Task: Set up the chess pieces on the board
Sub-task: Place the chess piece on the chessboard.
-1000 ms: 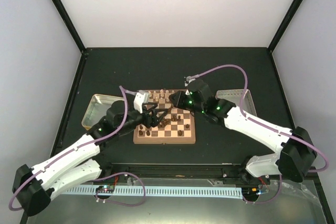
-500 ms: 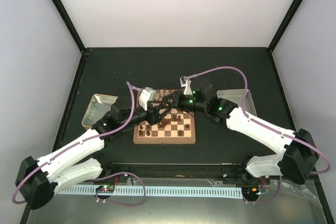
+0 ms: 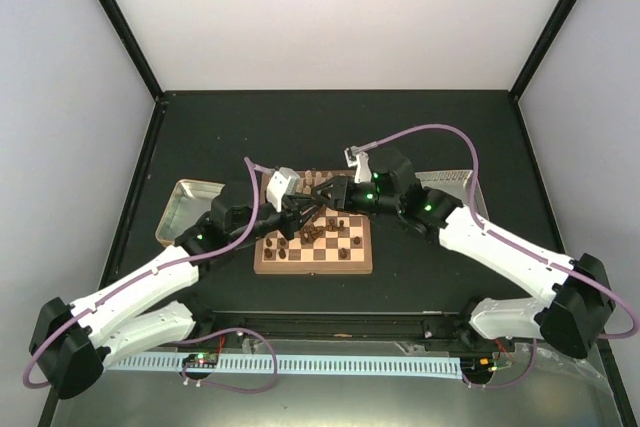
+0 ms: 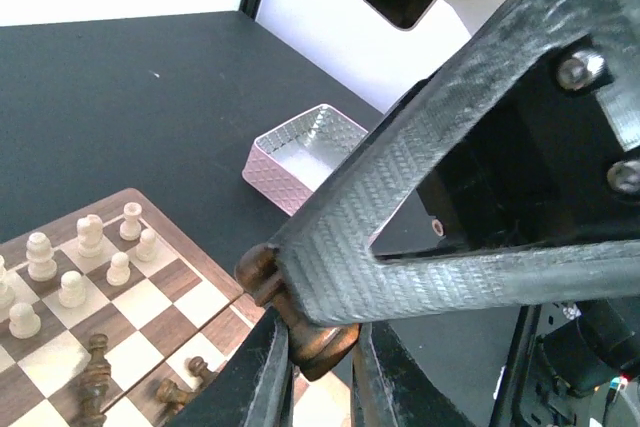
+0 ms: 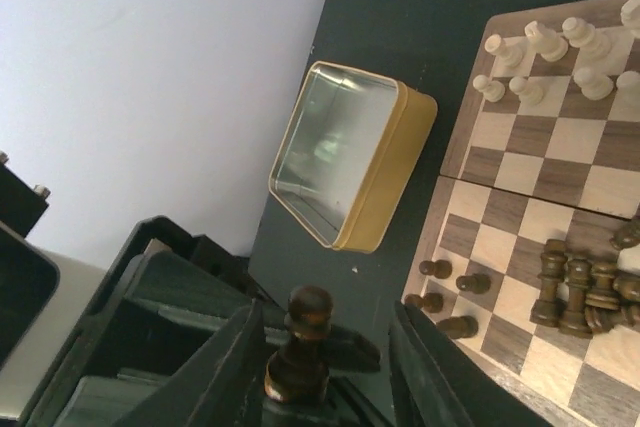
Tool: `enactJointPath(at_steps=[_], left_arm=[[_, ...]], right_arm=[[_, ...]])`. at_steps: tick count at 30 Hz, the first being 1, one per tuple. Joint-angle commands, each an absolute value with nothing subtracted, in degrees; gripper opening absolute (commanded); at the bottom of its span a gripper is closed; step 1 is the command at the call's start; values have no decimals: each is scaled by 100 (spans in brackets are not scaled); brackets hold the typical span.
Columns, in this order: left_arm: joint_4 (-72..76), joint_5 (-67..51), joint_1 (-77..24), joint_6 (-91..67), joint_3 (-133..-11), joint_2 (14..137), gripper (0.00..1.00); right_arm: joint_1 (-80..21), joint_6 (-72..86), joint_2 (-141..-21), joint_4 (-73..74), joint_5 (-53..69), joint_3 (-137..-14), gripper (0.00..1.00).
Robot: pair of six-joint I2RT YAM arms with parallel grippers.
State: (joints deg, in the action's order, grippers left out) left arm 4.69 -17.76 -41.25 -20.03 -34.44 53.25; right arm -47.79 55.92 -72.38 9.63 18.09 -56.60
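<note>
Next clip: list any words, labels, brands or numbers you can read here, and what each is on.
None can be read. The board, the dark chess piece in the left gripper, the gold tin and the small box show no lettering.

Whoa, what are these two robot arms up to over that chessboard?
They are setting up a chess game. Above the board, the left gripper is clamped on a dark piece, while the right gripper has its fingers apart on either side of it, so it looks like a handover. Cream pieces stand at one end of the board; other dark pieces are bunched near the middle, not lined up.
</note>
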Motion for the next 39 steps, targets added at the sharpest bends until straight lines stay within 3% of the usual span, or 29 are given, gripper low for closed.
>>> enactJointPath(at_steps=[1,9,21,24,29,36,39], left_arm=[[545,-2013,-4101,-1423,-3704,5128,2],[775,-3162,-4096,-413,-3533,4943,2],[857,-3948,-4101,-73,-3529,4845,2],[872,-4019,-4099,-62,-3509,4811,1],[855,-4009,-4103,-53,-3489,4781,1],[794,-3924,-4101,-94,-3505,4787,1],[701,-3695,-4097,-262,-3526,4790,11]], right_arm=[[-4571,4955,-6992,1594,2355,-5994,40],[-4234,3995,-6841,2417,3852,-6564,54],[-4236,2837,-7301,3943,4245,-7254,46],[-4236,2796,-7375,3998,4363,-7260,41],[-4231,2913,-7368,3779,4623,-7154,20],[-4234,3114,-7301,3385,4819,-6917,3],[-4234,3178,-7215,3217,4465,-6814,1]])
